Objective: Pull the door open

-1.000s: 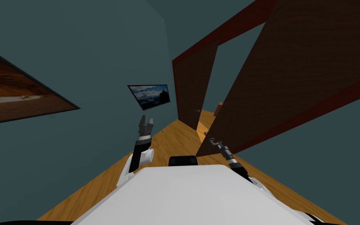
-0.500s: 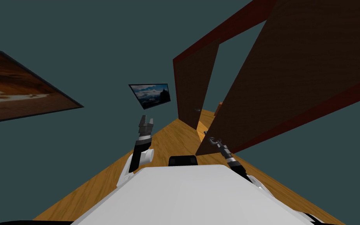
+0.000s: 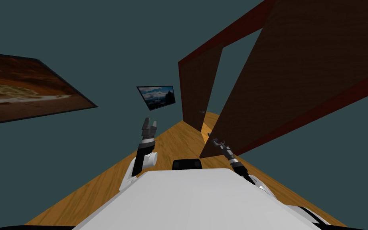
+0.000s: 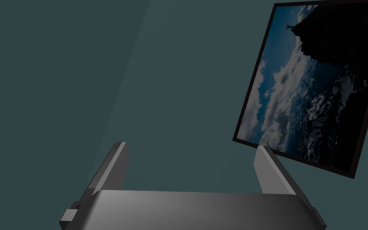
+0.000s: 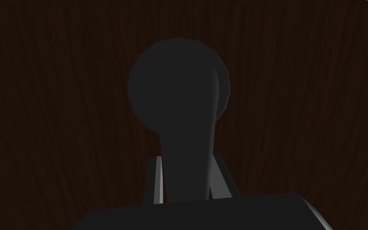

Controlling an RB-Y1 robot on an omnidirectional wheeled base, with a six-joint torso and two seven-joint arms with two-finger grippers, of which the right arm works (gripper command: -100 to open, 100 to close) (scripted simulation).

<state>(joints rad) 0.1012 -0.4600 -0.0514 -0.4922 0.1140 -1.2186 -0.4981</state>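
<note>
Door handle (image 5: 182,96), clamped by right gripper (image 5: 187,160)

The door (image 3: 291,72) stands ajar along the floor's (image 3: 167,147) right side, its handle (image 5: 179,112) clamped between the fingers of the right tool (image 5: 185,159). The left tool (image 3: 149,127) hangs left of it, before a wall picture (image 3: 158,97). A further door (image 3: 197,92) lies behind.
</note>
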